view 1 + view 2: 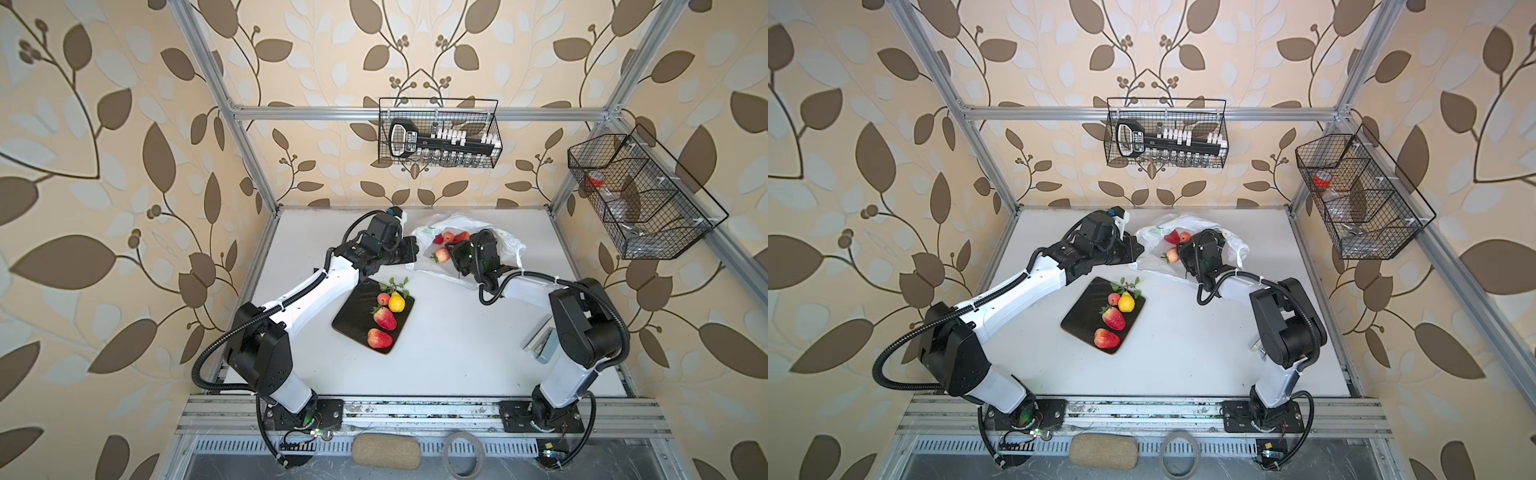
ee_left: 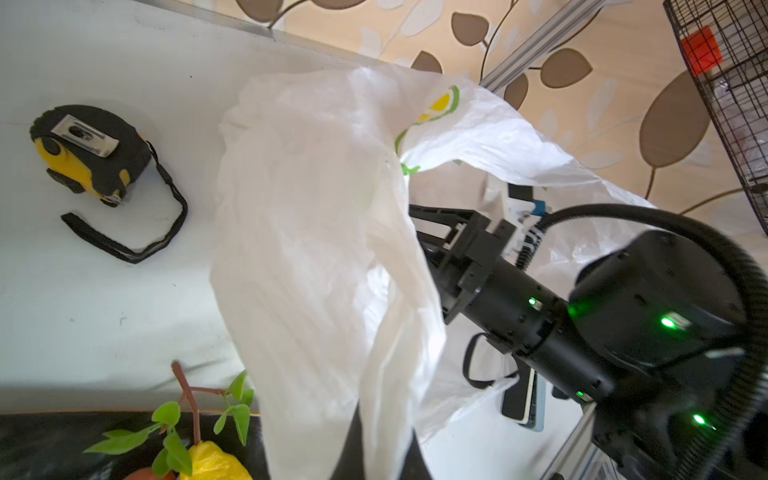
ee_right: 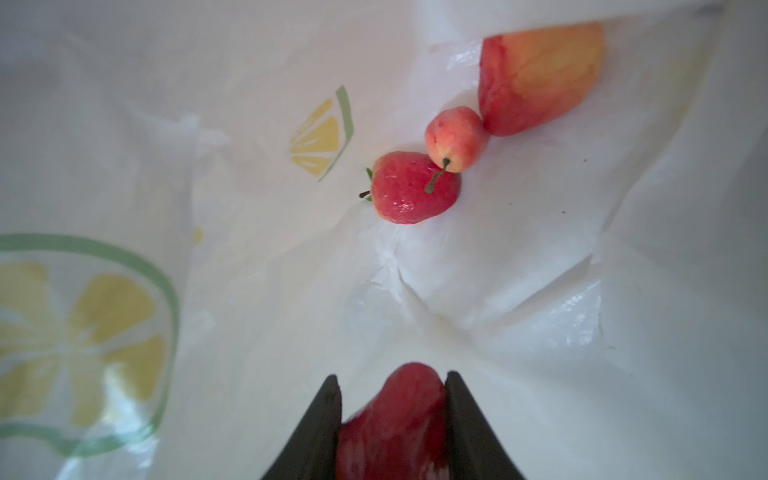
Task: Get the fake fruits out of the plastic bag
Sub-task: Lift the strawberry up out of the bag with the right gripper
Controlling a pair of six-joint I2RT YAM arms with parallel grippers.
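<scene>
The plastic bag (image 1: pixel 426 237) (image 1: pixel 1148 249) lies open at the back of the table, white with lemon prints. My left gripper (image 2: pixel 382 457) is shut on a fold of the bag (image 2: pixel 316 249) and holds its edge up. Inside the bag (image 3: pixel 478 291), my right gripper (image 3: pixel 392 399) is part open around a red strawberry (image 3: pixel 395 424). Past it lie another strawberry (image 3: pixel 415 189), a small pink-red round fruit (image 3: pixel 457 139) and a larger red-orange fruit (image 3: pixel 540 79). On a black board (image 1: pixel 355 305) rest a yellow pear (image 1: pixel 397 302), a small round fruit (image 1: pixel 383 298) and two strawberries (image 1: pixel 385 318).
A yellow-black tape measure (image 2: pixel 89 153) lies on the table beside the bag, behind my left arm. A flat phone-like thing (image 1: pixel 544 345) sits by the right arm's base. Wire baskets hang on the back wall (image 1: pixel 440 133) and the right wall (image 1: pixel 640 195). Aluminium posts edge the table.
</scene>
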